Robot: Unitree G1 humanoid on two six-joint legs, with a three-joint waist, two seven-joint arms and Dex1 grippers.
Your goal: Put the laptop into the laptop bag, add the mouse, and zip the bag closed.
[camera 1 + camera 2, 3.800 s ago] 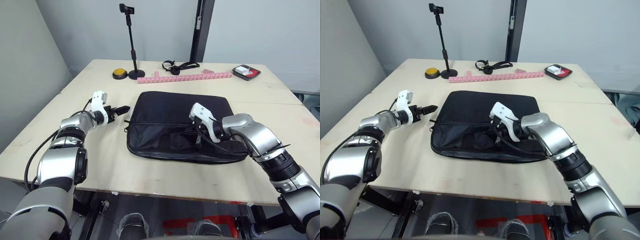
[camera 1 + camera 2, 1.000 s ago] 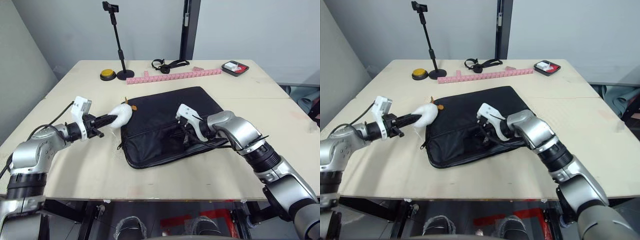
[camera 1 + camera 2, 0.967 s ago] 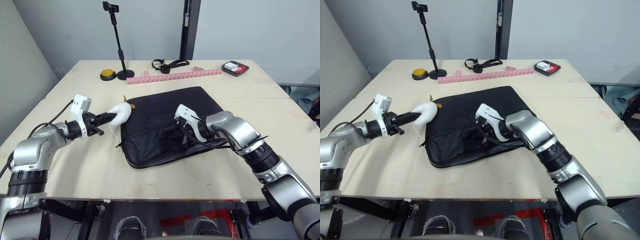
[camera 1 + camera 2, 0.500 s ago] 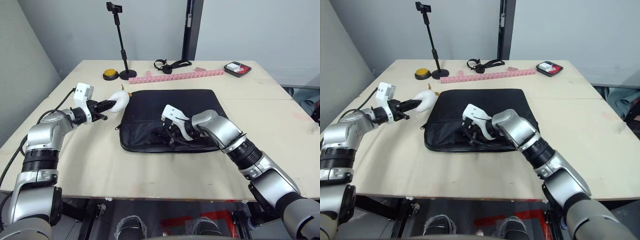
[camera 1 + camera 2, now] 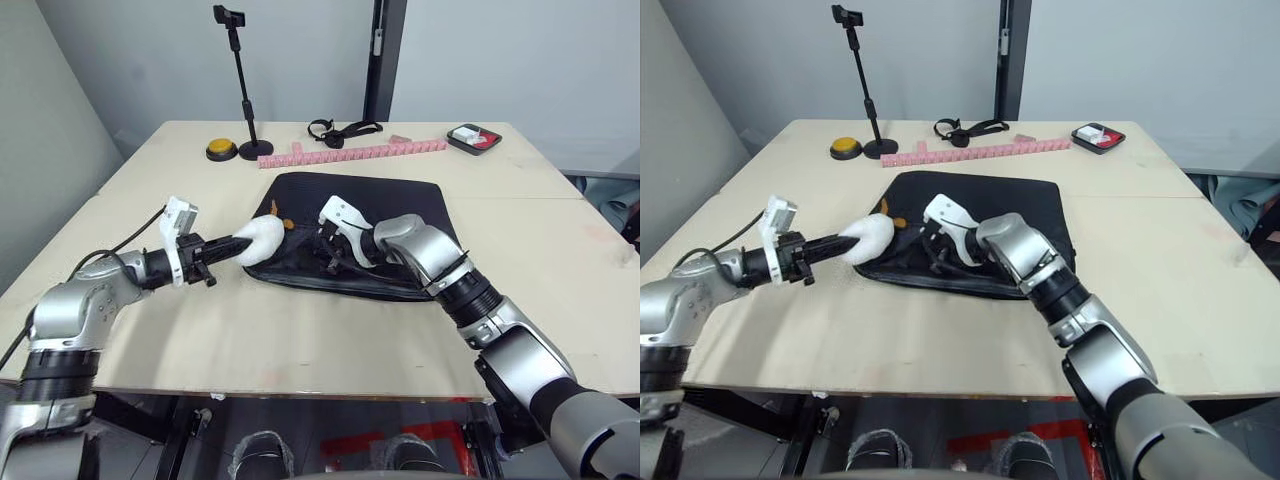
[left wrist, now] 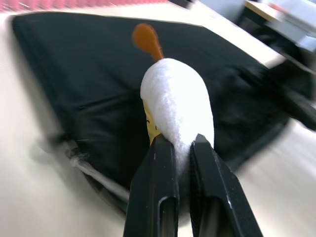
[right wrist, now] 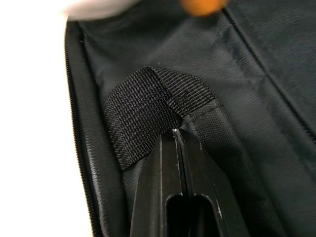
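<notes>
- Your left gripper [image 6: 180, 143] is clenched on the tail end of a white fluffy toy duck [image 6: 177, 103]. Its orange foot points toward the laptop bag [image 5: 400, 205].
- The duck is not the smooth white mouse the task names. You should judge whether it belongs in the bag before pushing it in.
- Your right gripper [image 7: 176, 133] is pinched tight on the woven strap handle [image 7: 143, 113]. It holds the strap low over the bag.
- The bag lies in the middle of the table, and the duck's head is just beside its left corner.
- I cannot tell whether the laptop is already inside; the fabric hides the interior.
- The step in hand looks like holding the mouth open while the left arm feeds something in.
- To do that well, hold the strap high and steady so the zip [image 7: 74, 98] edge stays apart from the lower panel.
- Bring the left gripper in low and level, along the table, aiming under the flap rather than onto the top.
- Let go only once the item is well past the zip line, so nothing catches in the teeth at closing.
- Watch the two grippers: they are near each other at that corner.
</notes>
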